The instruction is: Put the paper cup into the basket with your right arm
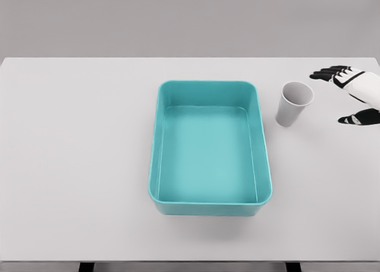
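Observation:
A white paper cup [294, 103] stands upright on the white table, just right of the teal basket [155, 142]. The basket is a shallow rectangular tub in the middle of the table with nothing in it. My right hand [337, 97] comes in from the right edge, level with the cup and a short gap to its right. Its black-tipped fingers [325, 73] are spread above and the thumb [351, 119] below, holding nothing. The hand does not touch the cup. My left arm is out of view.
The white table [77, 165] runs the full width of the view, with its front edge near the bottom. A plain grey wall lies behind it.

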Controlling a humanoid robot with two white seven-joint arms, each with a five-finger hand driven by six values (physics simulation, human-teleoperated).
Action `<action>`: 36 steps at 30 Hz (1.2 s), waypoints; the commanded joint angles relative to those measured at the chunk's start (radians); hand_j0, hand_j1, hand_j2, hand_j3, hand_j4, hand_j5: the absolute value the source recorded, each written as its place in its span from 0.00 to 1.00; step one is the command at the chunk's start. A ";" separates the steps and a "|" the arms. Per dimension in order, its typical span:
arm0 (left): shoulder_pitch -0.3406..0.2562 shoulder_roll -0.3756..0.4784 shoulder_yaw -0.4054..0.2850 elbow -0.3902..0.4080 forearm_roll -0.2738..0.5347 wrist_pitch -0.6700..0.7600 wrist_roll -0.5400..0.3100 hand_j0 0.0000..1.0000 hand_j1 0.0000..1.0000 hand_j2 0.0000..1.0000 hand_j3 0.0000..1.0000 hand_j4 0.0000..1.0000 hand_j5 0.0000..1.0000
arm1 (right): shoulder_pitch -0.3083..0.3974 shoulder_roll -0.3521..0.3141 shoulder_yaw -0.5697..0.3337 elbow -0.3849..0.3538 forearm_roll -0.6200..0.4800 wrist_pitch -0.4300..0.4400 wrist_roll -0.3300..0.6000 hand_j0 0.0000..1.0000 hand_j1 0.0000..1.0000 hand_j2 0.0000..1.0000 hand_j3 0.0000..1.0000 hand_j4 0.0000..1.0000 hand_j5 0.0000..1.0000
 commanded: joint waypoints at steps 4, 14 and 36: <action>0.000 0.000 0.000 0.000 0.000 0.000 0.000 1.00 1.00 1.00 1.00 1.00 1.00 | -0.017 0.011 0.002 0.053 -0.047 0.001 -0.027 1.00 1.00 1.00 1.00 1.00 1.00; 0.000 0.000 0.000 0.000 0.000 0.000 0.000 1.00 1.00 1.00 1.00 1.00 1.00 | -0.236 0.117 0.389 0.385 -0.335 0.001 -0.220 1.00 1.00 1.00 1.00 1.00 1.00; 0.000 0.000 0.000 0.000 0.000 0.000 0.000 1.00 1.00 1.00 1.00 1.00 1.00 | -0.230 0.153 0.527 0.420 -0.555 0.001 -0.273 1.00 1.00 1.00 1.00 1.00 1.00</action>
